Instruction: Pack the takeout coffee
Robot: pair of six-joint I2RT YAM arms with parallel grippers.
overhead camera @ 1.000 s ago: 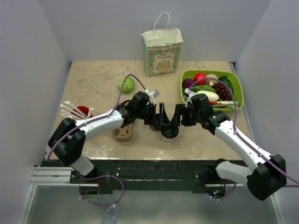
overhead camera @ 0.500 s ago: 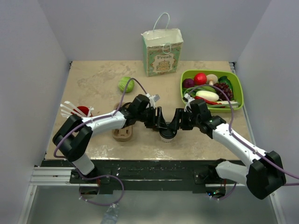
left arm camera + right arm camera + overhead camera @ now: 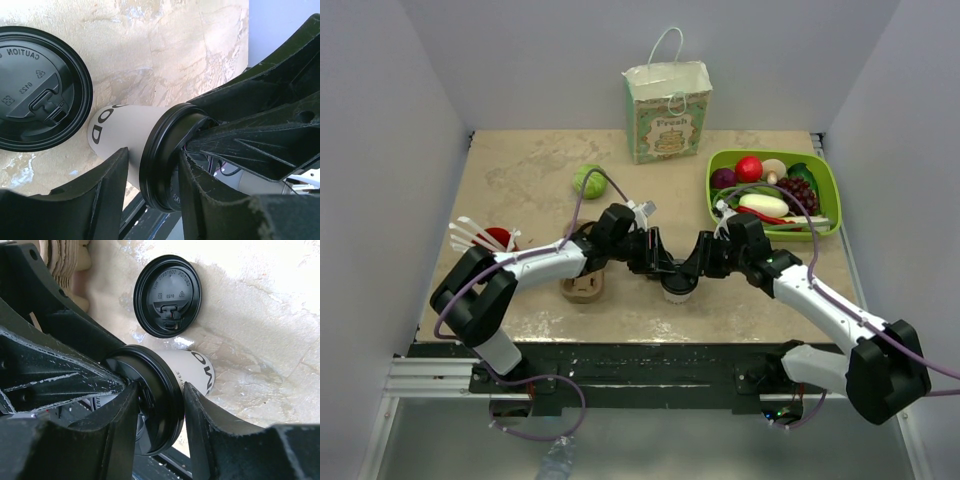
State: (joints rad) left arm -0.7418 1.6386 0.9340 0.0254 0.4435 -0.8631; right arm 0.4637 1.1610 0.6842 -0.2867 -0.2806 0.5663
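1. Both arms have dropped and pinched inward over the last second. Left gripper and right gripper now meet lower over the takeout coffee, which barely shifted.
2. Takeout coffee is a small white paper cup with dark lettering on the wall and a glossy round black plastic lid. It stands upright on the table near the front edge, just right of the pulp cup carrier.
3. Right gripper: both ribbed black fingers are pressed on the lid rim, clamped. Left gripper: fingers straddle the same lid with both touching. Can't tell if it's actually clamped.
4. A flat black embossed loose lid lies just beside the cup base.
5. Table is matte beige marble-look, with pale grey walls on three sides.
6. At the back are a printed paper bag, a green tray of produce and a cabbage. Red cup of white utensils sits at left.
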